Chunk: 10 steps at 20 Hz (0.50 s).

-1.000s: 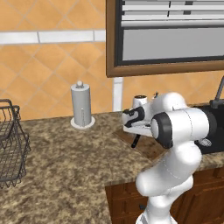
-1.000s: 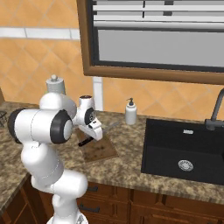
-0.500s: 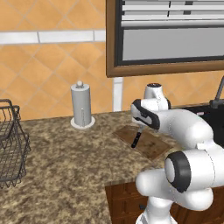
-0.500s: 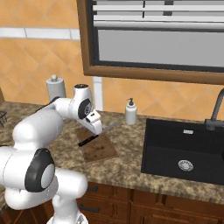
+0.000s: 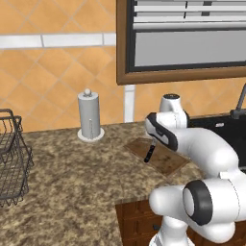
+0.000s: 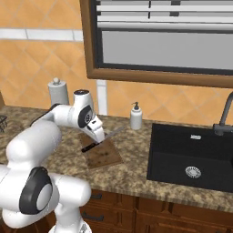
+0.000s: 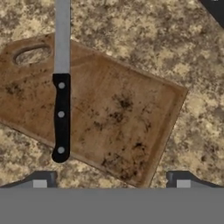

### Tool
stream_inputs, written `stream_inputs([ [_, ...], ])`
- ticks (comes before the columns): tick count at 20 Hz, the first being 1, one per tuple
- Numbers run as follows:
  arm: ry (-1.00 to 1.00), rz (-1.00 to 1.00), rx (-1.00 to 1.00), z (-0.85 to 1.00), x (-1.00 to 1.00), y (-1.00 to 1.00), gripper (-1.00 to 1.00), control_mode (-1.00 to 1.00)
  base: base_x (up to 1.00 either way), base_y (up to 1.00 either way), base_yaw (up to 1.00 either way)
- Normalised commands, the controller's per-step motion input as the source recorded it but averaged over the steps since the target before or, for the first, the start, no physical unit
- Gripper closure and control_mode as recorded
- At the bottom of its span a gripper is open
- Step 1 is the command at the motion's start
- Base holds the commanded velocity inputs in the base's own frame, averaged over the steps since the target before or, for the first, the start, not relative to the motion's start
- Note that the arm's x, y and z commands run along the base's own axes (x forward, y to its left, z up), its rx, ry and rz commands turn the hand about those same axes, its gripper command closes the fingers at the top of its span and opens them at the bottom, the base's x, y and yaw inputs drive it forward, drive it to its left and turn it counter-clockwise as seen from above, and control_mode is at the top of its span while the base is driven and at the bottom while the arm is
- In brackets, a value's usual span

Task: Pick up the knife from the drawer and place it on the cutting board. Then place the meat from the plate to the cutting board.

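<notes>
**Knife now lies on the board; meat is the next thing**

Since the frames of one second ago, the arm has stayed reaching out over the counter, and the knife [image 7: 61, 114] is now free of the hand. It lies flat across the cutting board [image 7: 131, 118]; in the hand view its black handle points to 6 o'clock and the grey blade runs off toward 12 o'clock, past the board's edge near the grip hole.

The gripper [image 7: 111, 180] hangs above the board with its two dark tips well apart and nothing between them, so the claw is wide. In the right base view the knife [image 6: 98, 141] crosses the far corner of the cutting board [image 6: 105, 157], its blade pointing toward the soap bottle [image 6: 135, 117].

I judge the first half of the task as done. The meat and the plate I cannot find in these pictures (perhaps they are off to one side).

About handling, as a judgement: raw meat is soft, light and slippery, so it bends and can slide out. It is better to close across the narrow width at the middle of the slab, with the fingers low. The knife is stiff and thin; if it must be moved again, the handle is the place to hold.
</notes>
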Motion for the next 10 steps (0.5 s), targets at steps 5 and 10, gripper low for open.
stream_inputs([
  [5, 0.0, 0.0, 0.0, 0.0, -0.06, -0.1, -1.0, 1.0, -0.39, -0.77, 0.0],
  [10, 0.0, 0.0, 0.0, 0.0, 0.0, 0.0, -1.0, 1.0, -0.39, -1.0, 0.0],
])
